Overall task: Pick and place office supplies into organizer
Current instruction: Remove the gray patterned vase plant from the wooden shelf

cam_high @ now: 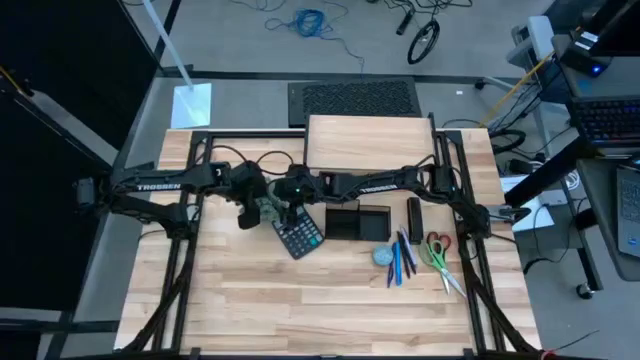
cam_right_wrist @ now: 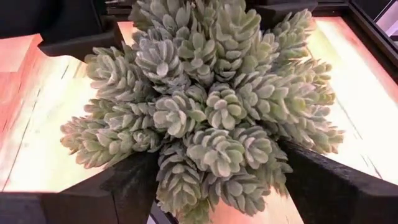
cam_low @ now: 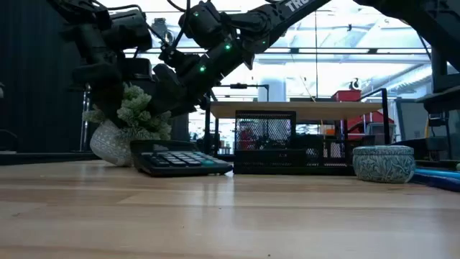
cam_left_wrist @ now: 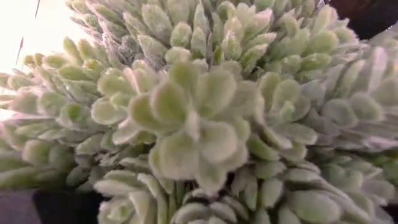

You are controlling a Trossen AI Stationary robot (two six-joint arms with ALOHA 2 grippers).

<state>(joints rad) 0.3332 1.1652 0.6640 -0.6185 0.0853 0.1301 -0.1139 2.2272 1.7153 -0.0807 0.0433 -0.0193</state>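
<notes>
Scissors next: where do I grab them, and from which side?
The scissors lie flat on the table, so come straight down and pinch across the narrow blades just past the handles; that spot probably stays clear of the pens alongside.

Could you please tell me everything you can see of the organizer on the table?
The organizer is a black rectangular tray of wire mesh with a few compartments, one part rising taller in the low view. It stands upright on the wooden table, just in front of the wooden riser, right of the calculator. No gripper touches it.
</notes>
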